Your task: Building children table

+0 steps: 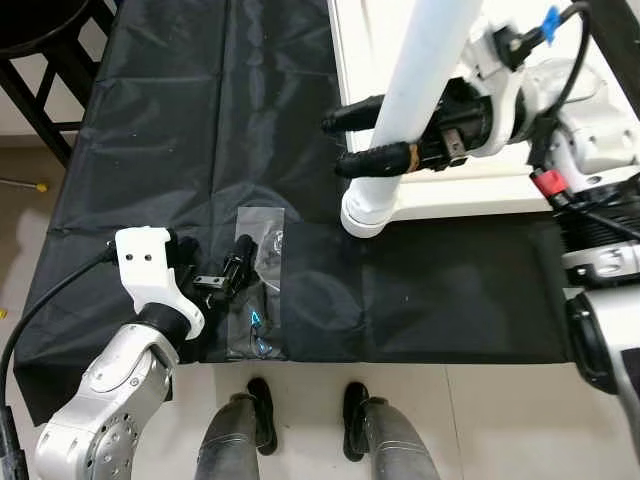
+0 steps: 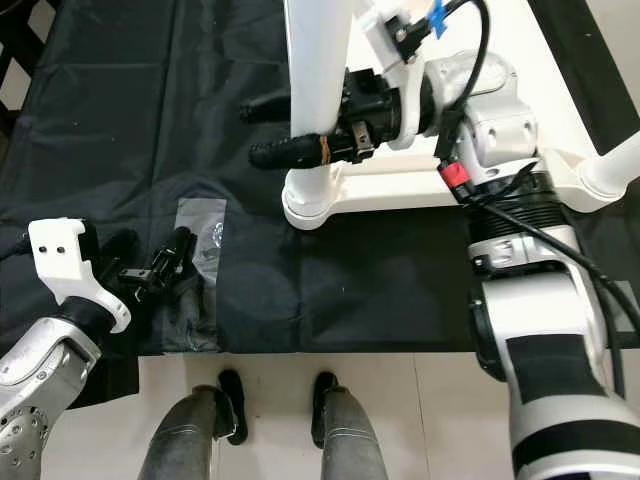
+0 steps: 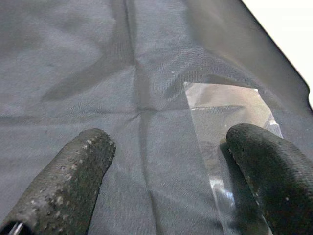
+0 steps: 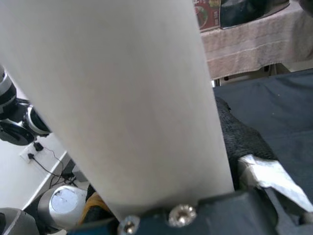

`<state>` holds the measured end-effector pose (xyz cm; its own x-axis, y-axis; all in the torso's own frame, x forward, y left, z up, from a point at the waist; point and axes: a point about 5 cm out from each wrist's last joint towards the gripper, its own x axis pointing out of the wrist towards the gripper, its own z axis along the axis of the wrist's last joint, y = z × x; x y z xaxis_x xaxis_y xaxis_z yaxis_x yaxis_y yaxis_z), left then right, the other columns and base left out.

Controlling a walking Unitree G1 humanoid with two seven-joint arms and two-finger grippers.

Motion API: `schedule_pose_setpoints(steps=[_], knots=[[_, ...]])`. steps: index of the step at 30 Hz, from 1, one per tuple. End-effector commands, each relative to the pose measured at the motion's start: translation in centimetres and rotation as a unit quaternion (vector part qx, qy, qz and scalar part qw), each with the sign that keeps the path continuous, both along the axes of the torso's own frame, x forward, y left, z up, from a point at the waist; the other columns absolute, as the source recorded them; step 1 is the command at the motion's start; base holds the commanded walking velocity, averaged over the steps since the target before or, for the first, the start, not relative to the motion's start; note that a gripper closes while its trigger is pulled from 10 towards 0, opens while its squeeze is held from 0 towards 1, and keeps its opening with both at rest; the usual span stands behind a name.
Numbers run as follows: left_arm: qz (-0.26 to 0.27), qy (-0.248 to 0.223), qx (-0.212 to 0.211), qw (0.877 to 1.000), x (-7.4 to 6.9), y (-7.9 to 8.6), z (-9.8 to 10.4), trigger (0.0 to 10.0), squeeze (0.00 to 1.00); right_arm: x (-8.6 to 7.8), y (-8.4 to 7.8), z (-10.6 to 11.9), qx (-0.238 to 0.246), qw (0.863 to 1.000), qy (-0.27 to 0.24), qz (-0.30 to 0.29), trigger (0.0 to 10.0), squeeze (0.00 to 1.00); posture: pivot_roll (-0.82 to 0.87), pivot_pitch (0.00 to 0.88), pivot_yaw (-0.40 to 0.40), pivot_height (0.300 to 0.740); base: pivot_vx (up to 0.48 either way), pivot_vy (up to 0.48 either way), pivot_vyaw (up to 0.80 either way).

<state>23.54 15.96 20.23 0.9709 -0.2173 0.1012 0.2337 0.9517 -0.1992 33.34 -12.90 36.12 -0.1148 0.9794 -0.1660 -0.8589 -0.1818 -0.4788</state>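
1. The right gripper [image 1: 372, 140] is clamped around a white table leg [image 1: 420, 90], one black finger on each side of the round post. The leg stands upright at the near corner of the white tabletop [image 2: 520, 40], which lies flat on a black cloth [image 1: 180, 120] spread over a worktable.

2. The leg's flared foot [image 1: 365, 215] sits at the edge of the tabletop, right where it meets the cloth. Whether it is already fastened cannot be told.

3. The left gripper [image 1: 215, 285] is low over the cloth with its fingers [image 3: 73, 171] spread apart, holding nothing. One fingertip rests at the edge of a clear plastic bag [image 1: 262, 240] lying flat on the cloth, which appears to hold small hardware.

4. As a judgement, the step in hand is fixing this leg to the tabletop: the right arm steadies the post while the left arm goes for the bag of fasteners.

5. The next move likely calls for the left fingers to close on the thin, slippery bag without sliding it away, pinching an edge or a bulge. Meanwhile the right grip must keep the leg plumb so it does not tip.
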Motion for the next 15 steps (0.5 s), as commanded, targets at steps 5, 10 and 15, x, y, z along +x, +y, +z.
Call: schedule_pose_setpoints(steps=[5, 10, 15], knots=[[-0.010, 0.023, 0.008, 1.000, -0.4, -0.5, -0.9, 10.0, 0.00, 0.6, 0.4, -2.8, -0.034, 0.999, 0.040, -0.003, 10.0, 0.00, -0.04, 0.474, -0.031, 0.740, 0.000, 0.000, 0.00], [-0.010, 0.021, 0.009, 1.000, -0.5, -0.6, -0.8, 10.0, 0.00, 0.6, 0.9, -3.0, -0.040, 0.998, 0.045, 0.006, 10.0, 0.00, -0.04, 0.476, -0.034, 0.740, 0.000, 0.000, 0.00], [-0.010, 0.021, 0.009, 1.000, -0.6, -0.6, -0.8, 10.0, 0.00, 0.6, 1.1, -3.7, -0.057, 0.997, 0.044, 0.004, 10.0, 0.00, -0.05, 0.478, -0.032, 0.740, 0.000, 0.000, 0.00]])
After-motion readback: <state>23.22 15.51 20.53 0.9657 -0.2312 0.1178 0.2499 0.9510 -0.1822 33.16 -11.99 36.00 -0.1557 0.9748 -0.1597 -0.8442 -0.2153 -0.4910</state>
